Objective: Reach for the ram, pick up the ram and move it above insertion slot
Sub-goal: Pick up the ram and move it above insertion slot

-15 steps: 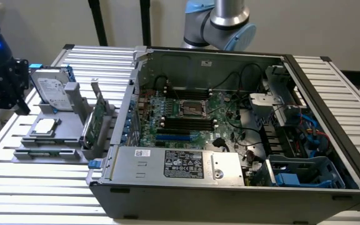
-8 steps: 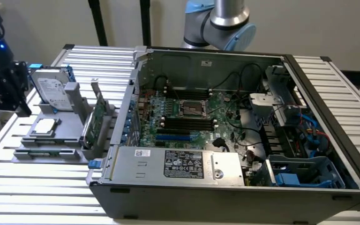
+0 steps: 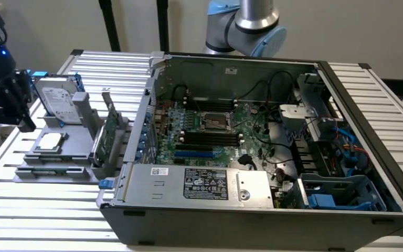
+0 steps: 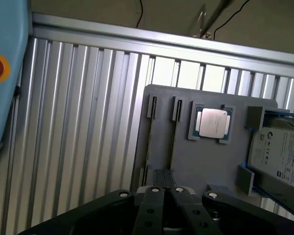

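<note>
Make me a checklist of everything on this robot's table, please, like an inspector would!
Surface: slatted metal table, bearing a grey holder and an open computer case.
Job's things: ram lies low in the holder, untouched; motherboard sits in the case.
Clutter: hard drive, processor chip and green expansion card in the holder.
Gripper: shut, holding nothing, near the holder.
Cables: black cables and blue cables inside the case.
Surroundings: arm's base, pale wall.
</note>
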### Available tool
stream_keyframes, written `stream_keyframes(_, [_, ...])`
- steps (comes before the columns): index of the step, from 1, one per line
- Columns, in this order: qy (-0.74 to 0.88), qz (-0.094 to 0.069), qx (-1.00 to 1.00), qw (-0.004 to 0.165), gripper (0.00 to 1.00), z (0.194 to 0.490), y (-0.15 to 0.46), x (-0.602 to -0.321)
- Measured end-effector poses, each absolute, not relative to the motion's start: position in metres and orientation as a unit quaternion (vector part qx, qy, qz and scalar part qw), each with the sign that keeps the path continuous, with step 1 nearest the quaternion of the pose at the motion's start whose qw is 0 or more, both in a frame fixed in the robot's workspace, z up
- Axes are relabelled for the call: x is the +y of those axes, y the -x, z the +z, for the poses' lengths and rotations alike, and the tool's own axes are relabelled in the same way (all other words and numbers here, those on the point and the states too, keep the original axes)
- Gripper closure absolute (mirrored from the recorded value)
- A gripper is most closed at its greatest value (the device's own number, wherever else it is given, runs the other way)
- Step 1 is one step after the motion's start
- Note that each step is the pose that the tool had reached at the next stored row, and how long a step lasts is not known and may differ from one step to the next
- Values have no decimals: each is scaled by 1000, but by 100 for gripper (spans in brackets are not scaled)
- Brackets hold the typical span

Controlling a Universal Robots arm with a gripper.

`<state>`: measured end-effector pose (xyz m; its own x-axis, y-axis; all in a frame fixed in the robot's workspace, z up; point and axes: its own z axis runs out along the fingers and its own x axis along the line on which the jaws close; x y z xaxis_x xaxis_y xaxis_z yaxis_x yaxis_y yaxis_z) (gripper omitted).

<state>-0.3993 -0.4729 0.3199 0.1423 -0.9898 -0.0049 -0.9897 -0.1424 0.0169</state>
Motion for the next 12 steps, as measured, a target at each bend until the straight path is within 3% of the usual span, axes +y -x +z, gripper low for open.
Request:
stream_keyframes(3, [-756, -7, -655, 5, 82, 320, 399, -473])
stream_keyframes(5, [-756, -7, -655, 5, 70, 320, 399, -473])
stream_keyframes(6, [-756, -8, -655, 5, 70, 320, 399, -473])
stream_keyframes(7, [-756, -7, -655, 5, 64, 319, 399, -473])
stream_keyframes(12, [-753, -8, -658, 5, 64, 310, 399, -474])
